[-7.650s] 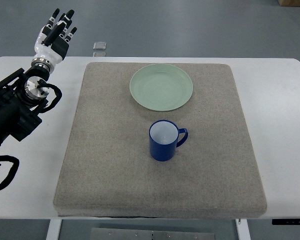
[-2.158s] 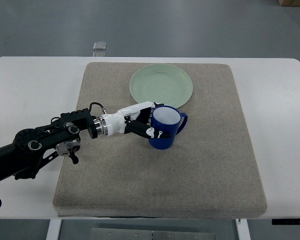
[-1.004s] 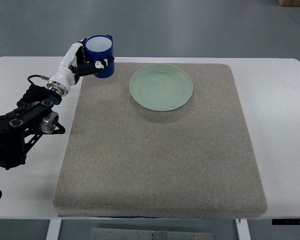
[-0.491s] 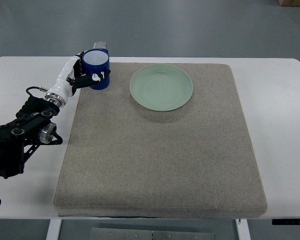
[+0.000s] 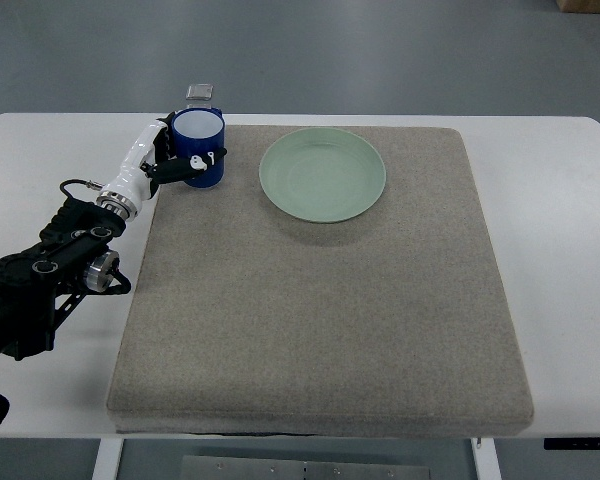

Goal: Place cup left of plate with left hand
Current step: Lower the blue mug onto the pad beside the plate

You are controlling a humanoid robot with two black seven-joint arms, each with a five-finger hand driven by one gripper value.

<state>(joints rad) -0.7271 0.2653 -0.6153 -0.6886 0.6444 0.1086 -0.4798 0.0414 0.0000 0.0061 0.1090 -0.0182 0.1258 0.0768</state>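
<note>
Blue enamel cup (image 5: 199,147) | left hand (image 5: 165,158) fingers wrapped round it | positioned left of pale green round plate (image 5: 322,173), over grey felt mat (image 5: 320,320) corner for set-down

The left arm (image 5: 40,285) is built of black, bulky segments with rounded joint housings. Two round metal caps show on it, one silver disc near the wrist and a smaller ringed one further back. A thin black cable loops out beside the wrist. A silver ribbed collar joins the arm to the robot hand (image 5: 165,157), which has a white shell, black fingers (image 5: 202,163) and small white marks on the fingertips.
</note>
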